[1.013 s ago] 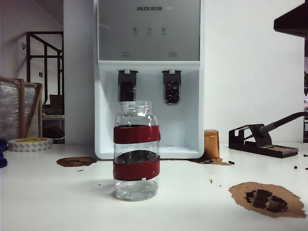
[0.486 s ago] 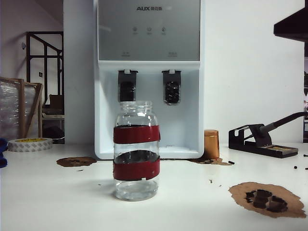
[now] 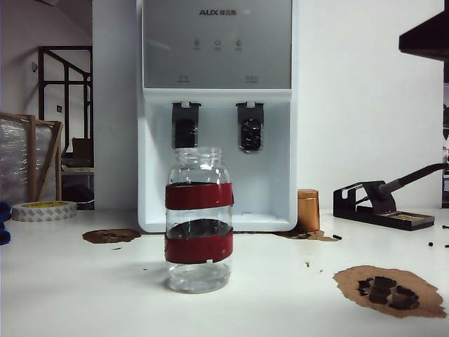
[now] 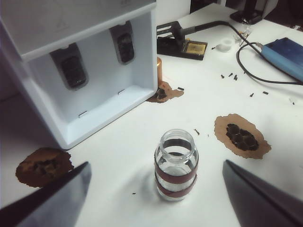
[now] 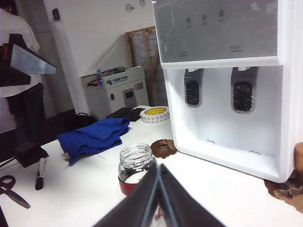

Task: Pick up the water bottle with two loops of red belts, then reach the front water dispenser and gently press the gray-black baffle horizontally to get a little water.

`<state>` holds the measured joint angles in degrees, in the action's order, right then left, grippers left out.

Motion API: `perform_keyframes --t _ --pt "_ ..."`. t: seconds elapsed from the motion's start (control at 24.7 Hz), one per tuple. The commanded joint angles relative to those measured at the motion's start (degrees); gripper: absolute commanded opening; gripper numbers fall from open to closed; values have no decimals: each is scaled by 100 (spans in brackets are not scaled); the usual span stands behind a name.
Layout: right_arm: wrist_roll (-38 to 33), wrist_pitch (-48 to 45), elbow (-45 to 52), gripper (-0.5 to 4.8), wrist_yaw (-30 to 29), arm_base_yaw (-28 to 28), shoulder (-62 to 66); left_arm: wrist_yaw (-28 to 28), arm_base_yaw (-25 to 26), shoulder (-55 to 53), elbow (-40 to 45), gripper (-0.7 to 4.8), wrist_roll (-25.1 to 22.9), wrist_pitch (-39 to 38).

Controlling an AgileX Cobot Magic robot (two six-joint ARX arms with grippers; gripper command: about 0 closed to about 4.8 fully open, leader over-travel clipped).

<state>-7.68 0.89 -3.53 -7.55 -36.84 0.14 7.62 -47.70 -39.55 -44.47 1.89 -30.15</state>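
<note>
Glass water bottle (image 3: pixel 200 219) stands upright at frame centre, before the water dispenser (image 3: pixel 217 116). Left gripper (image 4: pixel 156 194) spread wide above it, holding nothing. Right gripper (image 5: pixel 158 189) pinched closed, empty.

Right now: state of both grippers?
Left gripper: open, above the water bottle, holding nothing.
Right gripper: shut, empty, off to the side of the bottle.

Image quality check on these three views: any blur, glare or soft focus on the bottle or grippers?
Exterior view: water bottle sharp, faint shadow at its base, soft sheen on the water dispenser panel, only the right gripper in frame, at the top-right edge. Left wrist view: bottle crisp; open left gripper fingers are blurred dark wedges at the frame edge. Right wrist view: shut right gripper close, soft, covering the bottle's base.
</note>
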Motion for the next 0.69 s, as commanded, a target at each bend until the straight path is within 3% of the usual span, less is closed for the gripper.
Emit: perform_keyframes --t 0.04,0.08,0.16,0.28,0.41,0.53,0.69 --pt "-22 -57 -31 9 2 17 0 -24 7 -37 -22 479 -44 22" --pt "-22 -57 -31 9 2 17 0 -22 7 -37 -22 479 -44 26" --pt "-22 -199 -33 91 2 17 0 -20 7 -35 -24 479 -44 22" --pt "-33 -688 -85 287 7 17 0 -24 7 -35 -26 479 -42 20" --pt "-17 -782 -260 292 4 17 9 -24 7 -35 -52 479 -42 17" --pt "-2 -791 -402 385 4 17 63 -26 7 -35 -79 479 -42 15" --pt "-13 -1425 -535 386 -90 15 457 -33 7 -35 -98 479 -42 -26"
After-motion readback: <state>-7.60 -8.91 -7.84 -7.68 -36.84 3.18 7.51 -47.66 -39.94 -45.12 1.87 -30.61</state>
